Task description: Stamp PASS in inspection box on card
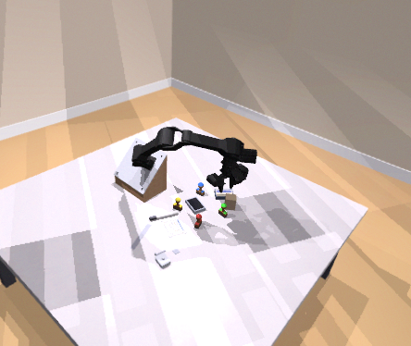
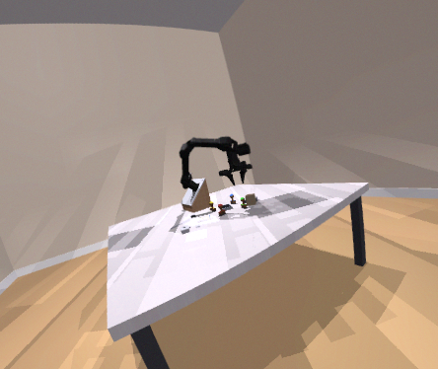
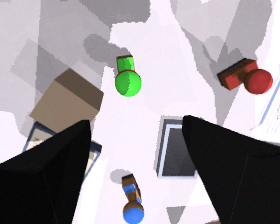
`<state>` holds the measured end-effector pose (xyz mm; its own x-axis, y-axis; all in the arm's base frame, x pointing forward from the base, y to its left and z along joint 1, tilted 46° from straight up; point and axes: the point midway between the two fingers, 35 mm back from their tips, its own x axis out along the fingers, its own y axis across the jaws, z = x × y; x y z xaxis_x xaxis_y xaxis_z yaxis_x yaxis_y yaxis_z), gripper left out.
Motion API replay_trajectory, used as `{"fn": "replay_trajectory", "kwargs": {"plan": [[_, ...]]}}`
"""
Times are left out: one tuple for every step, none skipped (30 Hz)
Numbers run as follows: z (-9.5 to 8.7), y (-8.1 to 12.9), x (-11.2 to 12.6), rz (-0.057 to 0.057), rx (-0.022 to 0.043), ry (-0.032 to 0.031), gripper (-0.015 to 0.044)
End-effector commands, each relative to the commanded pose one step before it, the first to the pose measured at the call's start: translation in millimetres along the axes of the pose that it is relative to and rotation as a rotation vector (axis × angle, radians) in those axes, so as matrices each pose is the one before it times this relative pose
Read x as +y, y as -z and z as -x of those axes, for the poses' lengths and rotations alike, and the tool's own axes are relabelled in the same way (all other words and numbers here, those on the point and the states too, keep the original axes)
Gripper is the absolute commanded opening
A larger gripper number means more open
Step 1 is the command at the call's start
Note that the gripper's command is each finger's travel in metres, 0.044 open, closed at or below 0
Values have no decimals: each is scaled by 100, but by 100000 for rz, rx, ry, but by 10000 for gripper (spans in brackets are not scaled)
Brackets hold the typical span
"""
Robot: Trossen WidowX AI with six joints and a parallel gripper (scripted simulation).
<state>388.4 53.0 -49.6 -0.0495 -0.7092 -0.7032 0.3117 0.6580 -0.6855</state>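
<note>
White tabletop (image 1: 262, 278) on dark legs, tan walls behind. Black parallel-jaw gripper (image 1: 222, 178) hangs above the bench, jaws parted, gripping nothing. Green-knobbed wooden stamp (image 3: 127, 81) stands free below, just beside a tan cardboard box (image 3: 66, 100). Dark ink pad (image 3: 175, 152) lies nearby; red-knobbed stamp (image 3: 251, 79), blue-knobbed stamp (image 3: 132, 210) and white card (image 1: 171, 227) apart.

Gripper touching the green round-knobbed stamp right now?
Apart. In the wrist view the green round-knobbed stamp stands on the white bench beyond the open gripper, with bare bench showing between its knob and both black fingers.
</note>
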Motion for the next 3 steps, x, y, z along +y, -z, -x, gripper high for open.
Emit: {"fn": "replay_trajectory", "kwargs": {"plan": [[-4, 3, 0, 10, 7, 7, 251], [0, 0, 0, 0, 0, 0, 251], [0, 0, 0, 0, 0, 0, 251]]}}
